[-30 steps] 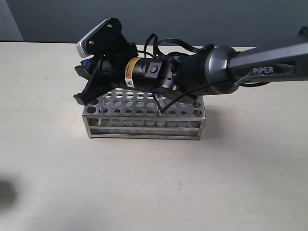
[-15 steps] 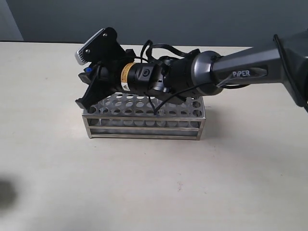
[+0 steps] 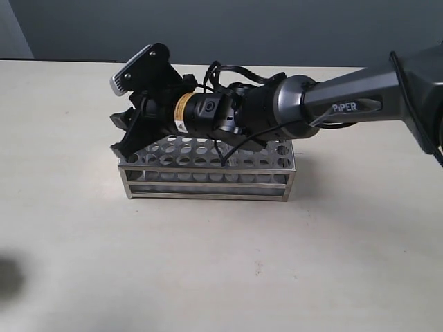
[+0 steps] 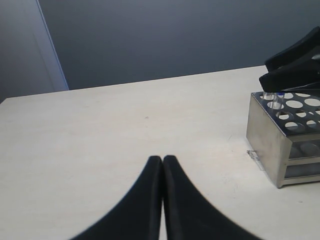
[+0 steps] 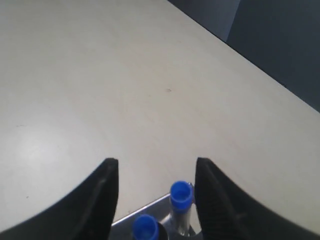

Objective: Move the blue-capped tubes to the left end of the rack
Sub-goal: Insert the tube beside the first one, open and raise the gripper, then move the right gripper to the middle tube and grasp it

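rack: shiny perforated metal | table: smooth matt | right tool: matt black plastic

My left tool has both fingers pressed together from base to tip, with nothing between them, over the bare counter. The rack stands ahead of this tool and off to one side, well apart from it. The right tool hangs over the rack's far left corner, where a clear tube stands in a hole.

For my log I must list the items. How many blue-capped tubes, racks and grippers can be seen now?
Blue-capped tubes: 2 in sight; the arm may hide others
Rack: 1
Grippers: 2, the left gripper shut, the right gripper open
Total: 5
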Motion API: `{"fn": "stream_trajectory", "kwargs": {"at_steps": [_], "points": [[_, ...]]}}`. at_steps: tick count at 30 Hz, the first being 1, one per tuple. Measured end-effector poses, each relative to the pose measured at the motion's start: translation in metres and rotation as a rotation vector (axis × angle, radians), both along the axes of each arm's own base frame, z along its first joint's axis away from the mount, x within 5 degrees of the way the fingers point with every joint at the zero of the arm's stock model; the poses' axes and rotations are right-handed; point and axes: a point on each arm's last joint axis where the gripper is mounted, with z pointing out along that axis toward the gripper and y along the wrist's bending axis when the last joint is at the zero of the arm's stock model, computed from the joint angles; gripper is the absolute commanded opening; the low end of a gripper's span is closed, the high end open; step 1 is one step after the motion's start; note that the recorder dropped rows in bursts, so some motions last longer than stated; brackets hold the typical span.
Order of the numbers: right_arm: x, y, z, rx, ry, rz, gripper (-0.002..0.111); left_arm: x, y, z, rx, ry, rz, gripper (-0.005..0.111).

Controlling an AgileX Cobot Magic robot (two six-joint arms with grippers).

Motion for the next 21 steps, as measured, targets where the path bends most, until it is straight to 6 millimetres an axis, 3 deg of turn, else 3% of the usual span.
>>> {"fn": "stream_trajectory", "kwargs": {"at_steps": [4,7,14,17,21], "points": [[0.001,-0.001,0.002,-0.01,0.006,-0.016,0.049,0.0,0.0,0.0,0.0,0.0,0.0,0.001],[0.0,-0.005,0.019,-0.006,-0.012,-0.031,0.049,0.0,0.0,0.0,0.0,0.0,0.0,0.001],[-0.008,-0.03,0.101,0.05,-0.125,-0.079,0.046,0.0,0.0,0.0,0.0,0.0,0.0,0.001],[-0.01,-0.052,0.109,0.045,-0.129,-0.11,0.036,0.0,0.0,0.0,0.0,0.0,0.0,0.001],[-0.011,-0.088,0.095,-0.011,-0.074,-0.177,0.041,0.0,0.0,0.0,0.0,0.0,0.0,0.001]]}}
